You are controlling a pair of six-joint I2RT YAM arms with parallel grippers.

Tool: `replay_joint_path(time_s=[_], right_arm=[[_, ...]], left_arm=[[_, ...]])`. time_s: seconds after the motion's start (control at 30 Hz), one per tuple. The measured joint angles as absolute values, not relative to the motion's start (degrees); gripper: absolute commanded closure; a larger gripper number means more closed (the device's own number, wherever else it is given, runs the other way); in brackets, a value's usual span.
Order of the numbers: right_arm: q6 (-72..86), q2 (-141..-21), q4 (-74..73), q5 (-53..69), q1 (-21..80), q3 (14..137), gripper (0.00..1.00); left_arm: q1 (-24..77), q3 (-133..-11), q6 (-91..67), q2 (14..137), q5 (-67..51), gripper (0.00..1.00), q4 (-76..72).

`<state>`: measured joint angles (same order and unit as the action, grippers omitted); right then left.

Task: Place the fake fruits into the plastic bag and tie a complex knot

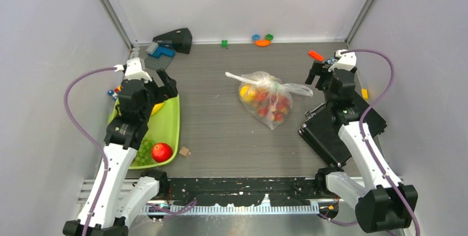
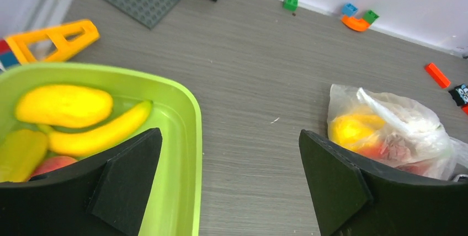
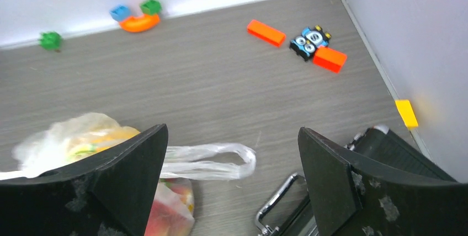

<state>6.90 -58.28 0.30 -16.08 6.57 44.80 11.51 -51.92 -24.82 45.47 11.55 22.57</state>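
The plastic bag (image 1: pixel 266 101) lies mid-table, closed round red and yellow fake fruits, with a twisted end (image 1: pixel 234 76) to its left and a handle loop (image 1: pixel 301 89) to its right. I cannot make out the knot itself. More fruits lie in the lime-green tray (image 1: pixel 168 128): a red apple (image 1: pixel 161 151), green grapes (image 1: pixel 144 152), a mango (image 2: pixel 63 105) and a banana (image 2: pixel 102 131). My left gripper (image 1: pixel 164 86) (image 2: pixel 229 134) hangs open over the tray's far right edge. My right gripper (image 1: pixel 318 77) (image 3: pixel 232 130) is open just right of the bag's loop (image 3: pixel 221 161), holding nothing.
A black case (image 1: pixel 336 128) with a metal handle (image 3: pixel 276 197) lies under the right arm. Toy bricks are scattered along the back wall (image 1: pixel 262 40) and the right corner (image 3: pixel 266 32). A grey baseplate (image 1: pixel 160 54) and a black block (image 1: pixel 175 40) sit at back left.
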Motion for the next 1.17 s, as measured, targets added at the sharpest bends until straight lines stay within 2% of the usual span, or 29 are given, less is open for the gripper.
replay_joint_path(time_s=[0.2,0.33,0.6,1.17], right_arm=[[7.4,-51.1,-2.7,-10.1,5.9,47.8,0.04],[5.4,-45.1,0.1,-8.0,5.9,45.8,0.04],[2.5,-31.4,12.1,-6.4,5.9,30.9,0.04],[2.2,-29.9,19.3,-5.2,5.9,28.3,0.04]], left_arm=[[11.5,-63.9,-18.2,44.5,11.9,0.01,34.3],[11.5,-60.1,-14.2,39.0,12.4,0.01,34.3],[11.5,-54.9,-8.3,30.5,12.0,0.01,33.6],[11.5,-49.5,-5.5,27.7,15.3,0.01,31.6]])
